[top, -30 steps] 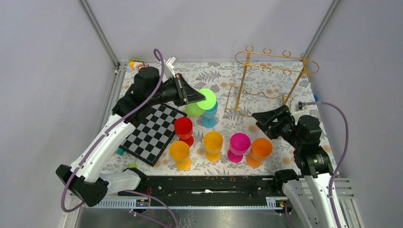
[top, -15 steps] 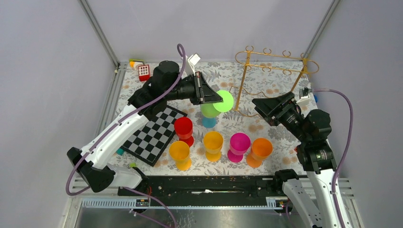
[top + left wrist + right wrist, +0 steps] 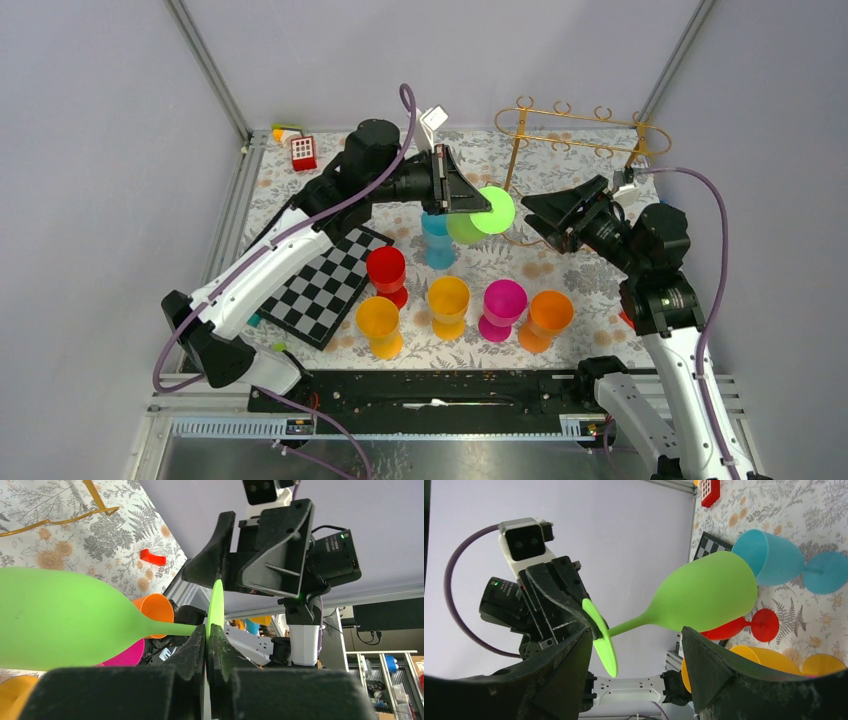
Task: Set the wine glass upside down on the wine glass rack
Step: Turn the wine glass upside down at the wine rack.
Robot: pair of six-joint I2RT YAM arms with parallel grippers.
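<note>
Floral cloth [image 3: 470, 150] covers the table, with a checkerboard [image 3: 320, 285] lying at the left and a row of coloured plastic glasses [image 3: 448, 300] standing in front of my arms.

From the left side, my left gripper [image 3: 470, 200] is pinched tight on the flat foot of the green wine glass [image 3: 480, 215]. The glass is off the table, held roughly upside down in the air with its bowl hanging over the blue glass [image 3: 437, 240].

Just to the right, my right gripper [image 3: 530, 218] faces that foot with its jaws spread wide and nothing in them. Its wrist view shows the stem and foot framed between the two fingers, but I see no contact.

Further right, at the back, the wine glass rack [image 3: 513, 170] stands with no glass hanging on it.

So I judge the pickup done and a handover about to happen. What's left is the real work: passing the glass across and sliding the foot onto the rail.
</note>
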